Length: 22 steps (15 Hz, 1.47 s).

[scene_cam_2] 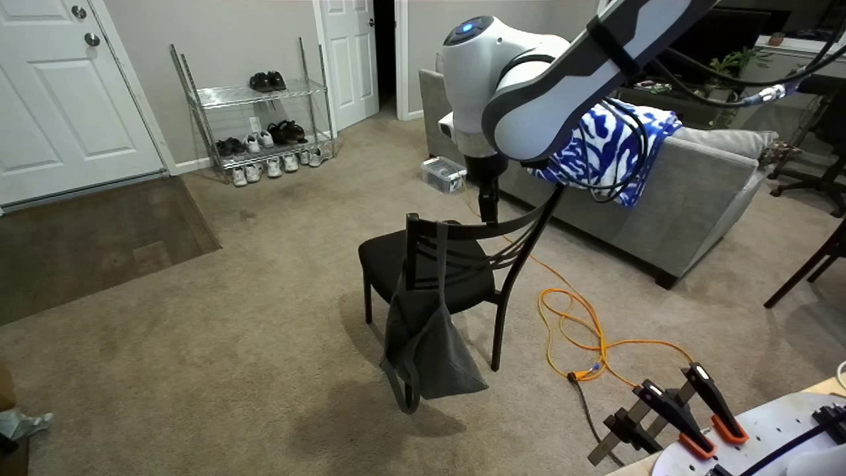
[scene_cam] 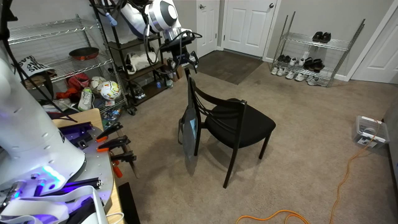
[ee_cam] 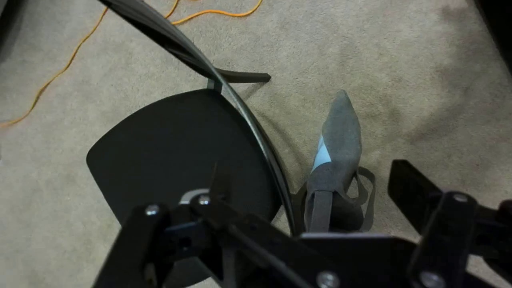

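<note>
My gripper (scene_cam: 190, 62) is open and empty, pointing down near the top of a black chair's backrest. It shows in an exterior view (scene_cam_2: 488, 205) and the wrist view (ee_cam: 310, 172), with its fingers spread wide. The black chair (scene_cam: 239, 121) stands upright on the carpet; it also shows in an exterior view (scene_cam_2: 390, 254) and the wrist view (ee_cam: 180, 148). A grey cloth bag (scene_cam_2: 436, 344) hangs by one strap from the backrest's top rail, its other strap hanging loose. The bag also shows in an exterior view (scene_cam: 189, 133) and, between the fingers, in the wrist view (ee_cam: 342, 128), with a light blue patch. I cannot tell whether the gripper touches the rail.
Wire shelves (scene_cam: 62, 67) and a dark shelf (scene_cam: 146, 73) stand near the arm. A shoe rack (scene_cam_2: 258, 99), a plastic box (scene_cam_2: 444, 174) and a grey couch (scene_cam_2: 661, 198) stand around. An orange cord (scene_cam_2: 598, 330) lies on the carpet. Clamps (scene_cam: 113, 143) grip the robot's table edge.
</note>
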Motion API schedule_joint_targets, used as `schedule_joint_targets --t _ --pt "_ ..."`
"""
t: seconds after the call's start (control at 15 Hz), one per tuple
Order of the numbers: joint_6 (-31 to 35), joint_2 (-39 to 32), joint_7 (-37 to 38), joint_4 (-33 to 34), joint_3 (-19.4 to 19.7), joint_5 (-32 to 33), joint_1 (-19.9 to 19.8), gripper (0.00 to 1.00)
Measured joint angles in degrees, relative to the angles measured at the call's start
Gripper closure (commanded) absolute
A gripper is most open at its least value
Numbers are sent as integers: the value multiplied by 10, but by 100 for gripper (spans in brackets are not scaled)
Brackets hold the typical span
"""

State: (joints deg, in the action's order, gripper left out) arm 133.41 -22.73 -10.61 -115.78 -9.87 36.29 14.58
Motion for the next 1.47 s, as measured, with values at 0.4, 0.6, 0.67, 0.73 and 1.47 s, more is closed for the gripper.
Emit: schedule_joint_targets --t 0.4,0.6,0.67,0.73,1.47 --pt "74 13 -8 -20 0 14 -4 0" --pt "74 20 -8 -25 -1 12 -4 0" --pt "74 20 -8 -26 -1 12 -4 0" --pt "74 20 -8 -26 -1 12 -5 0" --pt "143 -96 -108 92 -20 31 27 0"
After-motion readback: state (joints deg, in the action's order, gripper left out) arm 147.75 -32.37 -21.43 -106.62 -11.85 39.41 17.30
